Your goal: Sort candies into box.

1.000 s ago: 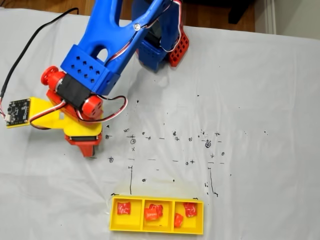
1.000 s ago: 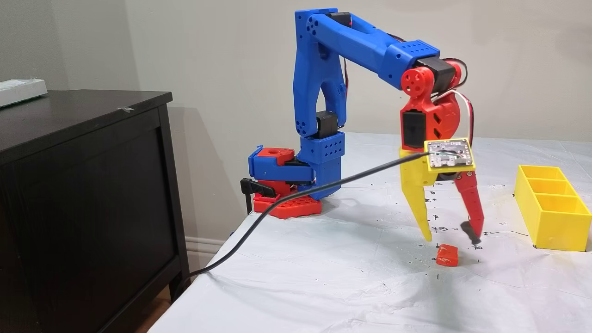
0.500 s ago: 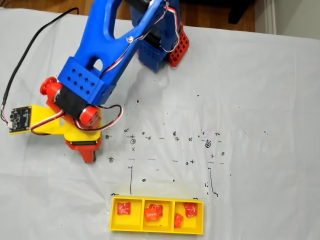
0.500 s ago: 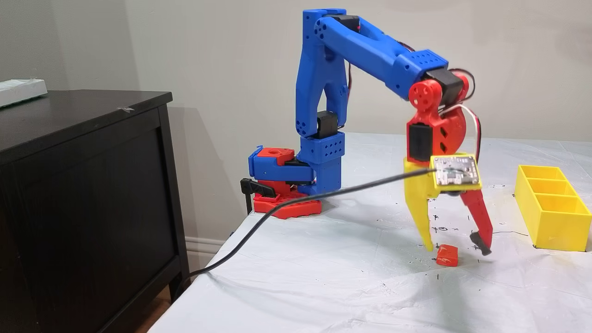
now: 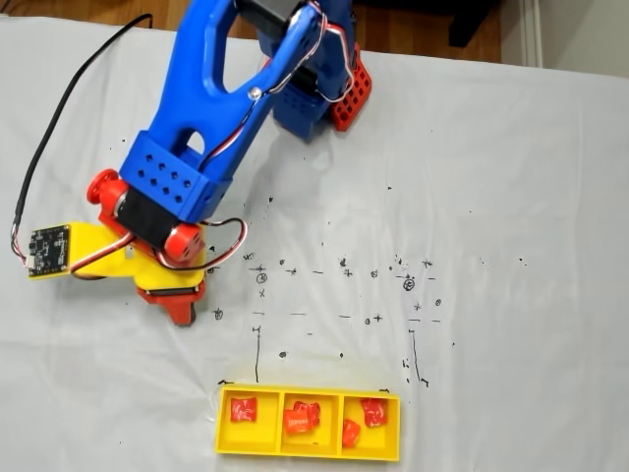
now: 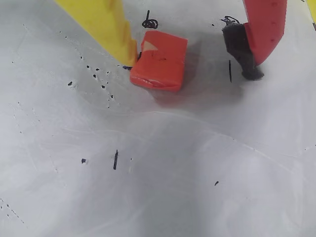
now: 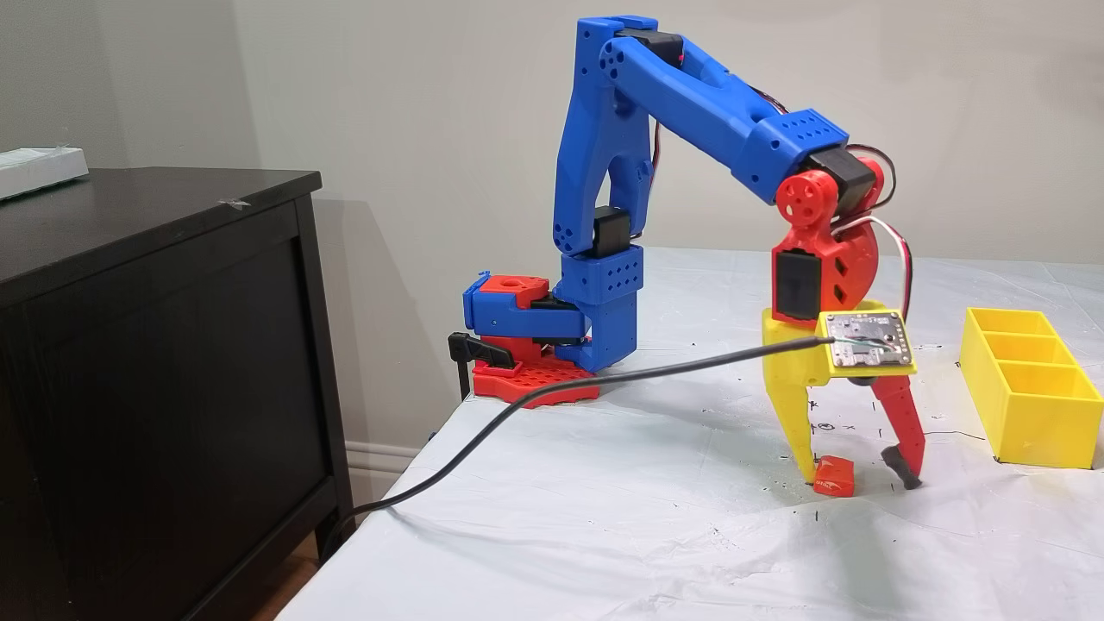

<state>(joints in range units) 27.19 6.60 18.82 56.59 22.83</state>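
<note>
1. In the fixed view from above, the gripper's body (image 5: 211, 108) covers the candy on the tabletop and its own tips.
2. In the wrist view, the top edge cuts off the yellow finger (image 6: 103, 24) and the red finger (image 6: 264, 27).
3. The side view looks at the box (image 7: 1026, 392) from low down, so its walls hide what lies inside.
4. The white marks on the candies in the box (image 5: 305, 417) are too small to read.

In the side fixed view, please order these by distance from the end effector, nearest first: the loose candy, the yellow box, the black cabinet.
From the end effector:
1. Loose candy, between its fingers, against the yellow one.
2. Yellow box, to the right.
3. Black cabinet, far left, beside the table.
</note>
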